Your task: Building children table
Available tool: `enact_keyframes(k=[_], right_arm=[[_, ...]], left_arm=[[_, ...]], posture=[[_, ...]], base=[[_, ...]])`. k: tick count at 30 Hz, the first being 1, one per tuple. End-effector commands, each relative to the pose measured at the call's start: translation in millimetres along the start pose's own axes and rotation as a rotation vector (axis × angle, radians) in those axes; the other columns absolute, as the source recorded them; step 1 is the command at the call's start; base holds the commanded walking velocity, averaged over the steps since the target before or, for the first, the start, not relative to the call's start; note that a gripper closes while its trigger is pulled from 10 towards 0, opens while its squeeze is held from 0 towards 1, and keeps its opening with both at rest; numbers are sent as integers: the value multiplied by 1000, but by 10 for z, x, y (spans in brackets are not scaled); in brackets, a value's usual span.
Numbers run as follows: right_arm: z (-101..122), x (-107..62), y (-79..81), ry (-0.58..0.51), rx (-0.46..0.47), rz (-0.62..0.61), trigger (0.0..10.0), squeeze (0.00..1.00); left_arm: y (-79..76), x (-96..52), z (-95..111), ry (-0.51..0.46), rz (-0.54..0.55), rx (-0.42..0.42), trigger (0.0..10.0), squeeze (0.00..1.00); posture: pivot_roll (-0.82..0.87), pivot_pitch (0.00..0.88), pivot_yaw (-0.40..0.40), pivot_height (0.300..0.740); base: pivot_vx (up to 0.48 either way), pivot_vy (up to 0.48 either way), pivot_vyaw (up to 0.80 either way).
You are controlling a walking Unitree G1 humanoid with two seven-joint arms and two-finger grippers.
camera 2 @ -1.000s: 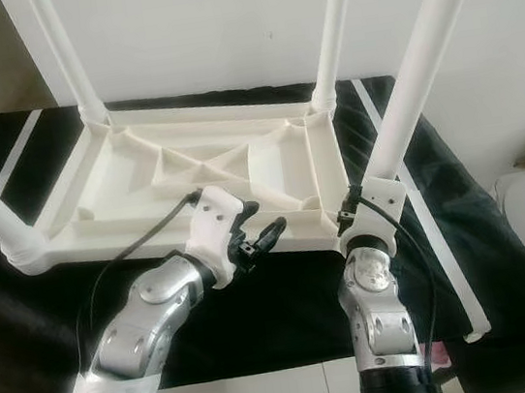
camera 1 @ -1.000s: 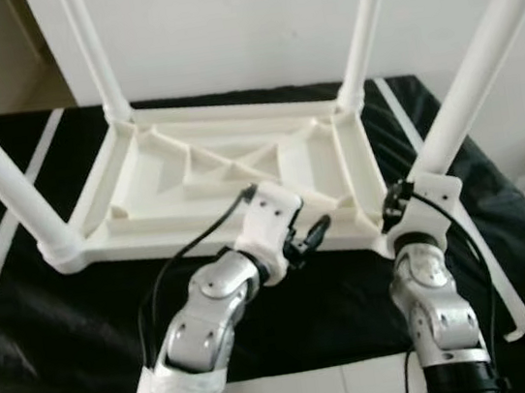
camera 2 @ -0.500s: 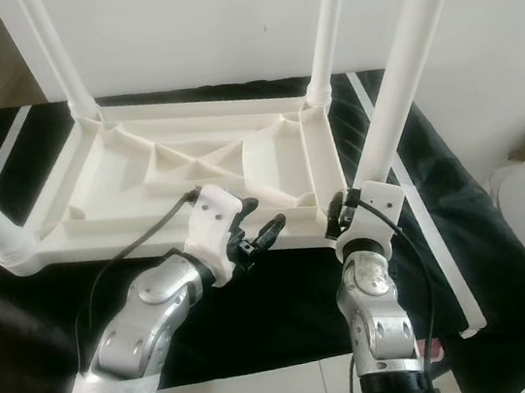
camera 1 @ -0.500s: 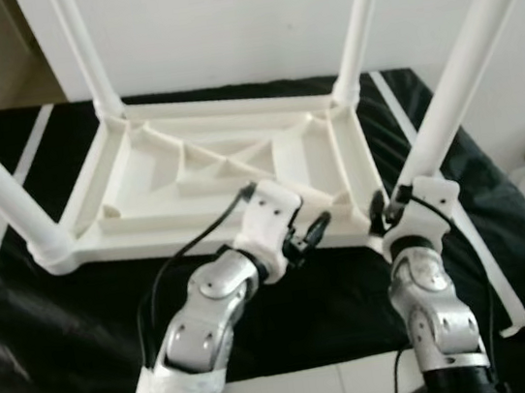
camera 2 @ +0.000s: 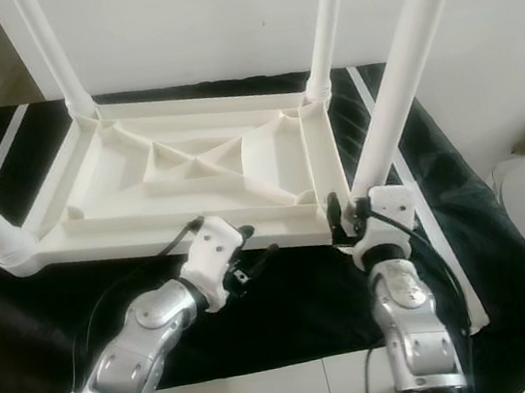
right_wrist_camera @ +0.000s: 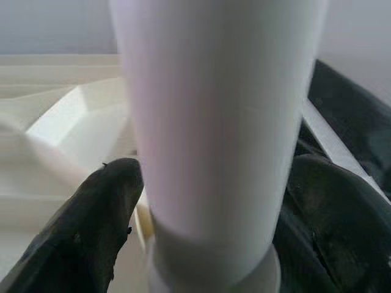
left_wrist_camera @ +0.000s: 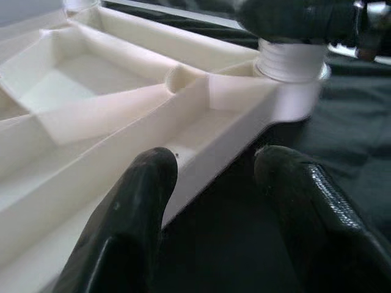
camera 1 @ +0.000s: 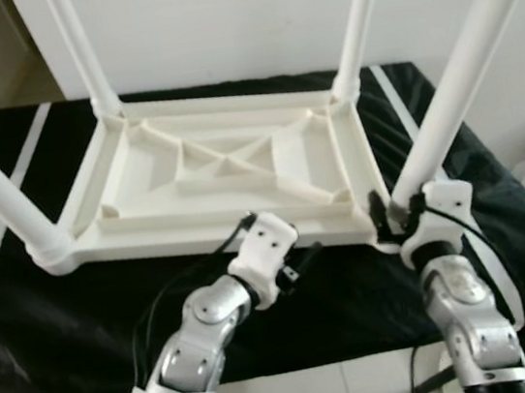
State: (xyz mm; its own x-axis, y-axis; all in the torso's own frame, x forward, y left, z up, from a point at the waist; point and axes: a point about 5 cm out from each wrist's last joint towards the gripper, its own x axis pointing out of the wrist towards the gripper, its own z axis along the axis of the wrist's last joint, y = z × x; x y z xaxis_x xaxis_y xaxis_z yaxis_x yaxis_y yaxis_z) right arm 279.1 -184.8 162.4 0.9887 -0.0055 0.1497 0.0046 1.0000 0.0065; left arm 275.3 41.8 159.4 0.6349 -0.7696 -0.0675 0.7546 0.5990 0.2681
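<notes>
While its fingers are closed around the base of the near-right leg [camera 1: 445,102], the right gripper [camera 1: 394,214] is held at that corner of the upturned white table [camera 1: 211,179], seemingly touching it. The left gripper [camera 1: 303,261] is parted at the table's near edge. The table is laid on a black cloth [camera 1: 54,314].

All four white legs [camera 1: 465,70] are running off the top or left edge, so I am not seeing their ends. My right hand [right_wrist_camera: 208,244] is blocking the near right corner socket, and that leg is blurring close to my wrist camera. My left hand [left_wrist_camera: 214,201] is hiding part of the white frame's [camera 1: 218,227] near rim.
</notes>
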Motion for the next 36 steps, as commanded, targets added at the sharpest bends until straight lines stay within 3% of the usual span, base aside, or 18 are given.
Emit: enact_keyframes(k=[1,3,8,9,13,23,24,25,27,28,30,36], right_arm=[[-61,-23,-73,16,-9,54,10000,0],[-56,-9,-175,20,-37,141,10000,0],[-51,34,-211,37,-88,275,10000,0],[-59,46,-207,46,-102,321,10000,0],[-68,53,-206,51,-112,363,10000,0],[-42,135,-196,34,-138,460,10000,0],[-43,145,-219,36,-134,462,6039,0],[-44,148,-233,36,-129,465,8745,0],[-46,151,-245,35,-125,470,8941,0],[-48,152,-252,35,-123,473,10000,0],[-52,152,-259,35,-123,475,10000,0],[-62,146,-271,37,-115,473,10000,0]], left_arm=[[-42,4,-37,19,-37,30,10000,0],[-57,-4,-39,17,-58,32,10000,0],[-51,3,-17,4,-67,25,10000,0],[-44,9,-9,-1,-69,-9,10000,0],[-40,16,-7,-8,-74,-50,10000,0],[-37,48,-29,-15,-49,30,10000,0],[-25,53,-18,-22,-42,25,10000,0],[-12,57,-12,-29,-34,11,10000,0],[5,60,-17,-26,-27,-24,10000,0],[25,56,-4,-40,-25,-65,10000,1000],[43,46,17,-54,-27,-91,10000,1000],[41,42,1,-32,-15,-38,10000,1000]], posture=[[-132,134,5,740],[-134,132,10,740],[-138,128,15,740],[-140,124,17,740],[-140,123,17,740],[-133,107,14,740],[-133,103,12,740],[-133,103,9,740],[-133,102,8,740],[-134,103,7,740],[-133,104,6,740],[-135,103,7,740]], base=[[0,0,0],[0,0,0],[0,0,0],[0,0,0],[0,0,0],[0,0,0],[0,0,0],[0,0,0],[0,0,0],[0,0,0],[0,0,0],[0,0,0]])
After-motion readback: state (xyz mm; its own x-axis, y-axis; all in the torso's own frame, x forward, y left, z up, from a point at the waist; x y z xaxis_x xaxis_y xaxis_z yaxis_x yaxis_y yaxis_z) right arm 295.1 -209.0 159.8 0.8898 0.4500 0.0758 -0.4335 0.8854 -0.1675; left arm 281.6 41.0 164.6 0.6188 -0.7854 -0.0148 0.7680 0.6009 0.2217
